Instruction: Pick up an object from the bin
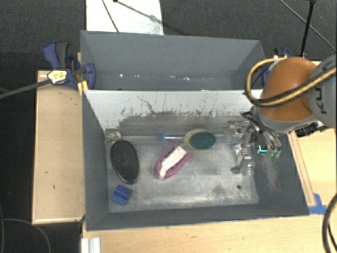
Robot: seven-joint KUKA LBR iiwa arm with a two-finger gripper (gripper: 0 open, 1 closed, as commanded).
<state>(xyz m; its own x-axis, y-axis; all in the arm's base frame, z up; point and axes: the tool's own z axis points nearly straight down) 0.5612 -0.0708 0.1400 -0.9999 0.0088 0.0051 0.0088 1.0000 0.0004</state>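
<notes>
My gripper (240, 167) hangs over the right part of the bin floor, fingers pointing down, with bare floor beneath it and nothing between them. Nearest to it, left and further back, lies a round dark green pad (201, 139) with a pale rim and a thin blue handle running left. A pink and white oblong thing (171, 162) lies at the floor's middle.
A black oval brush-like thing (125, 161) lies at the left of the bin, and a small blue block (120, 195) sits in the front left corner. The arm with its orange cover stands over the bin's right wall.
</notes>
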